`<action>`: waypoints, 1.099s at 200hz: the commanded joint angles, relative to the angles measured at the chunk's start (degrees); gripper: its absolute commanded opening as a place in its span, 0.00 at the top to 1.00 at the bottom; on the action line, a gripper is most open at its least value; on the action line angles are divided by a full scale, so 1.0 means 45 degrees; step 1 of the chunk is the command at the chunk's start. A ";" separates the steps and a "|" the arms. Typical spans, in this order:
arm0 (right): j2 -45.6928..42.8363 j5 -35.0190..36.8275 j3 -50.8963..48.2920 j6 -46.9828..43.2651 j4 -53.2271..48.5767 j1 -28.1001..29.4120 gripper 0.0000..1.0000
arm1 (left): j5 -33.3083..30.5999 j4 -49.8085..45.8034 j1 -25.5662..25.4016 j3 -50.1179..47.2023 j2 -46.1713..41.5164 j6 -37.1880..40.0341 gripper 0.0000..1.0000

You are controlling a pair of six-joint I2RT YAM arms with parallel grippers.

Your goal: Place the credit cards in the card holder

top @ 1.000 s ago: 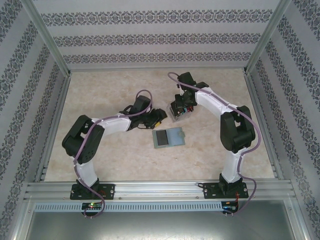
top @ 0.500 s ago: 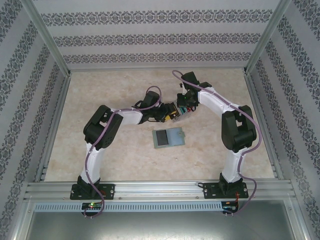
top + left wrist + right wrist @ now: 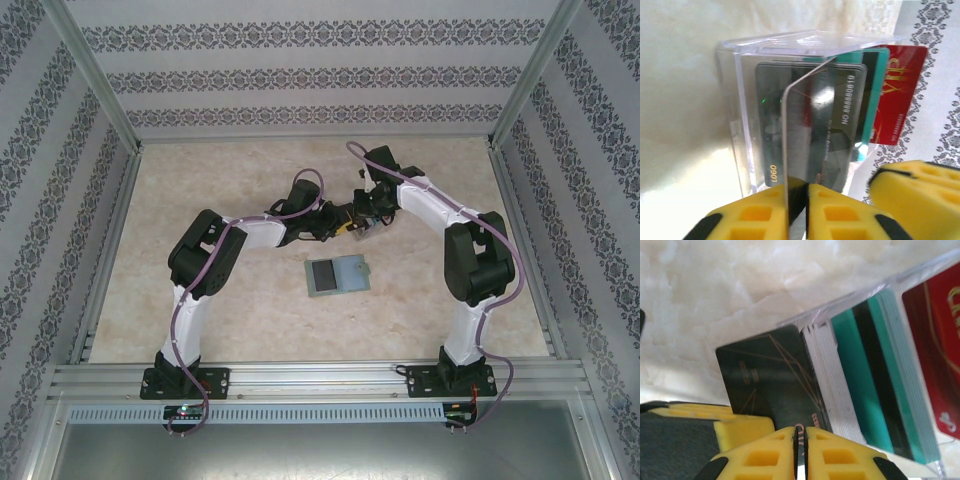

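Observation:
A clear plastic tray (image 3: 740, 105) holds upright credit cards: dark grey, teal (image 3: 879, 95) and red (image 3: 902, 90). One dark grey card (image 3: 807, 135) sticks out of the tray's front. My left gripper (image 3: 797, 202) is shut on its near edge. My right gripper (image 3: 800, 437) is shut on the same dark grey card (image 3: 767, 372), next to the teal (image 3: 850, 370) and red (image 3: 930, 350) cards. In the top view both grippers, left (image 3: 344, 222) and right (image 3: 368, 211), meet at the tray (image 3: 358, 230). The card holder (image 3: 338, 275) lies open and flat just in front of them.
Both arms reach over the middle of the marble-patterned table (image 3: 220, 180). Patterned walls and a metal frame (image 3: 300, 375) enclose the table. The right gripper's yellow finger (image 3: 915, 185) shows beside my left one.
The left arm stretched from a folded pose to the tray, and its jaws closed on the dark grey card. The right gripper stayed at the tray.

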 commanded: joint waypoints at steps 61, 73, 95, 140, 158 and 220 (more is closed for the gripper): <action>-0.2470 -0.0574 -0.1581 0.0898 0.0521 -0.0640 0.78 | 0.0269 0.2249 0.0204 -0.1268 -0.1331 -0.0369 1.00; -0.3047 -0.0849 -0.1923 0.1163 0.0747 -0.0795 0.77 | 0.0564 0.2299 0.0235 -0.1631 -0.1968 -0.0047 1.00; -0.4295 -0.2010 -0.2790 0.1894 0.1585 -0.1187 0.71 | 0.1437 0.2386 0.0267 -0.2532 -0.3326 0.0754 1.00; -0.6221 -0.5228 -0.4118 0.3633 0.3300 -0.1677 0.50 | 0.2143 0.1451 0.0454 -0.4099 -0.6293 0.2246 1.00; -0.6357 -0.6852 -0.4364 0.4361 0.4142 -0.1665 0.45 | 0.2668 0.1265 0.0454 -0.4180 -0.7032 0.2556 1.00; -0.6961 -0.8723 -0.5307 0.5914 0.6330 -0.1373 0.43 | 0.3526 0.0881 0.0456 -0.4044 -0.8315 0.2839 1.00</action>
